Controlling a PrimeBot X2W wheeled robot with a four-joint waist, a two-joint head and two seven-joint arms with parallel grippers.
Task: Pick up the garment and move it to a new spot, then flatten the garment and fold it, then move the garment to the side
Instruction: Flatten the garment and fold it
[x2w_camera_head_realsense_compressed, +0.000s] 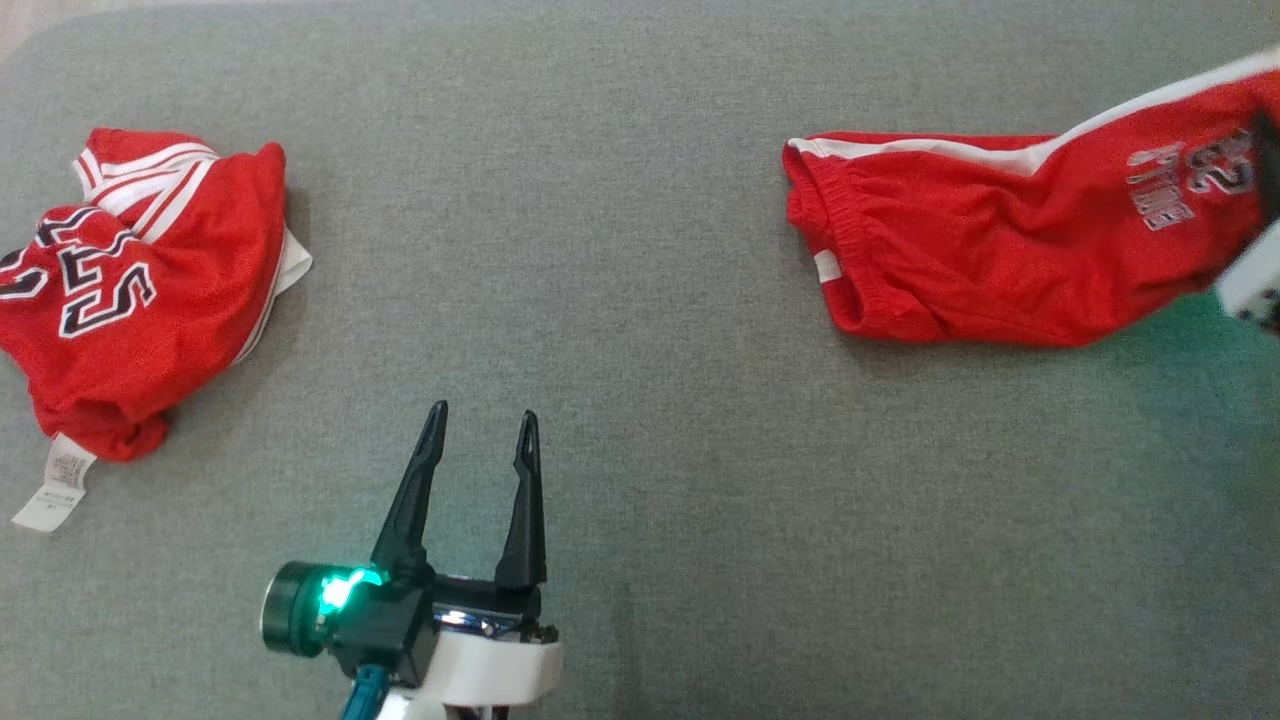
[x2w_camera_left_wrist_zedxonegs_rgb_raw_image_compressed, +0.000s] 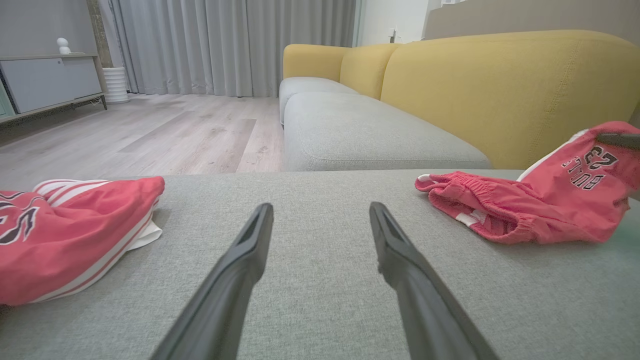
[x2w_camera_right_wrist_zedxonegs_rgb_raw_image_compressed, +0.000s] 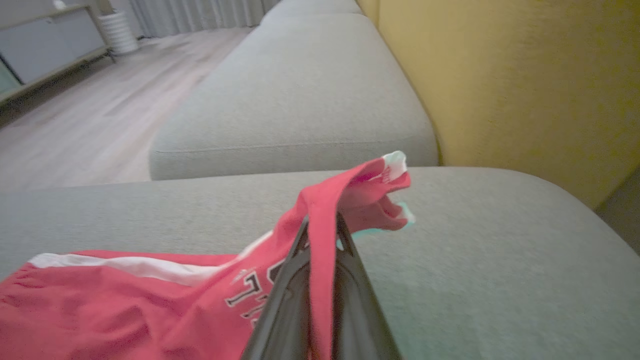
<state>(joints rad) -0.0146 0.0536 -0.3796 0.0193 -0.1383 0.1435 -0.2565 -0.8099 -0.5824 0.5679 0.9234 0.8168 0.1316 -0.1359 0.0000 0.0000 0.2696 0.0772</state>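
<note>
The garment, a pair of red shorts (x2w_camera_head_realsense_compressed: 960, 250) with a white side stripe and printed lettering, lies at the right of the grey cushion (x2w_camera_head_realsense_compressed: 640, 200). Its far end is lifted off the cushion. My right gripper (x2w_camera_right_wrist_zedxonegs_rgb_raw_image_compressed: 322, 225) is shut on that raised hem, and a fold of red cloth drapes over its fingers. In the left wrist view the shorts (x2w_camera_left_wrist_zedxonegs_rgb_raw_image_compressed: 525, 210) slope up to the right. My left gripper (x2w_camera_head_realsense_compressed: 483, 415) hovers open over bare cushion at the lower middle, with nothing between its fingers (x2w_camera_left_wrist_zedxonegs_rgb_raw_image_compressed: 250, 250).
A second red garment, a crumpled jersey (x2w_camera_head_realsense_compressed: 130, 300) with white trim and a loose label, lies at the left. A yellow sofa back (x2w_camera_left_wrist_zedxonegs_rgb_raw_image_compressed: 500, 90) rises behind the cushion. Another grey seat (x2w_camera_left_wrist_zedxonegs_rgb_raw_image_compressed: 360, 135) and a wooden floor (x2w_camera_left_wrist_zedxonegs_rgb_raw_image_compressed: 150, 135) lie beyond.
</note>
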